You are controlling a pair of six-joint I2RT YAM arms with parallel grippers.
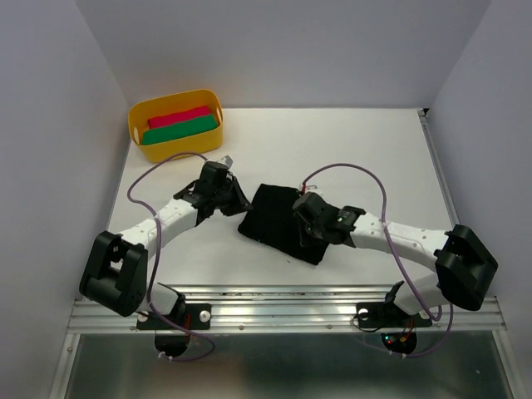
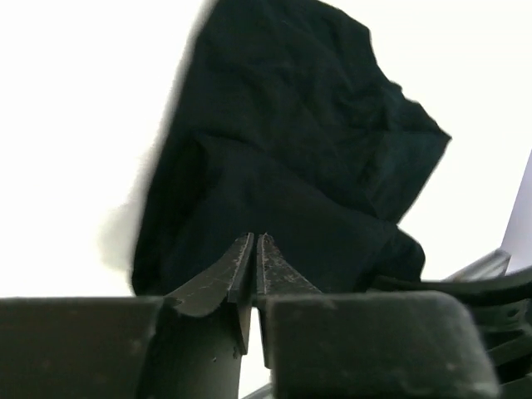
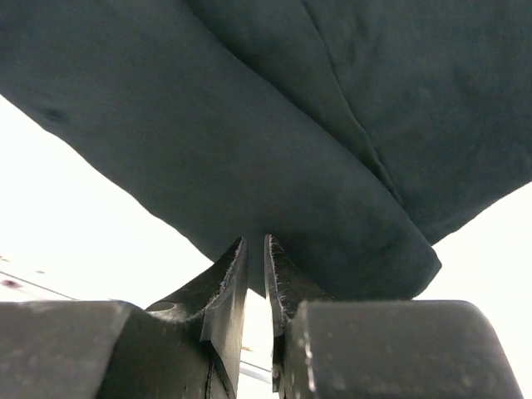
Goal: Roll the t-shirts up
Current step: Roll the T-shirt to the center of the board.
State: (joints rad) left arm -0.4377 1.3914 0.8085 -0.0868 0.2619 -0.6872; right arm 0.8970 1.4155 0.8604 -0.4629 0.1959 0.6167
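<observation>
The left gripper (image 2: 255, 239) has its fingers nearly together, tips at the near edge of the black t-shirt (image 2: 283, 150), which rises toward 12 o'clock. I cannot tell if cloth is pinched. The right gripper (image 3: 256, 241), also narrow, is empty above a fold spreading from 10 to 2 o'clock. The t-shirt lies mid-table (image 1: 349, 150) between them.

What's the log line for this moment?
left hand: shut, cannot tell if cloth is pinched, at black t-shirt | right hand: shut, empty, above black t-shirt | state: folded, not rolled
</observation>
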